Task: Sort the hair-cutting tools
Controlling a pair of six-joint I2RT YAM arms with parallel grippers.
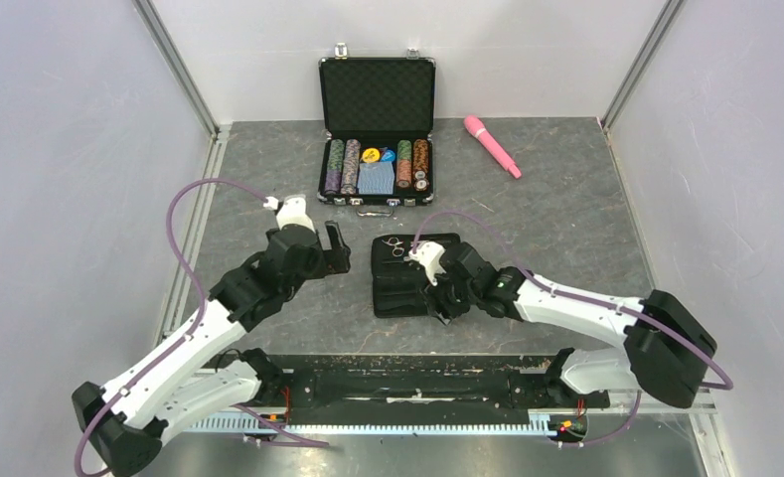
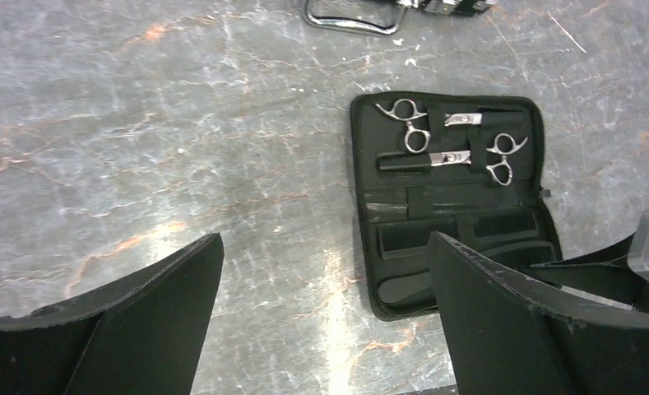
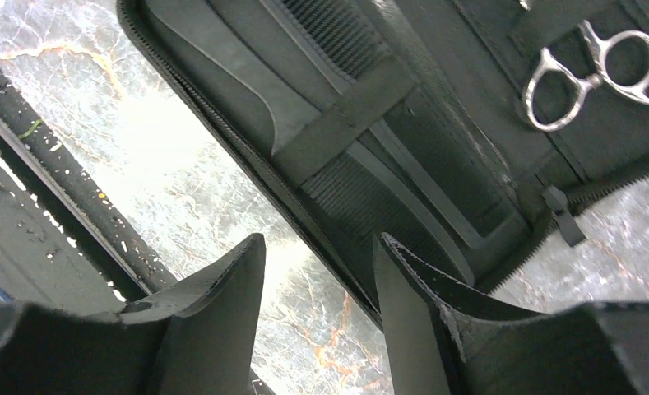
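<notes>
Right fingers [image 3: 436,317] near slim silver ring-handled scissors [image 3: 586,82]

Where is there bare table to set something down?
Bare table lies left of the chip case, and more right of the pouch, below the pink wand. The strip between case and pouch is tight; the left gripper and right gripper crowd the pouch.
</notes>
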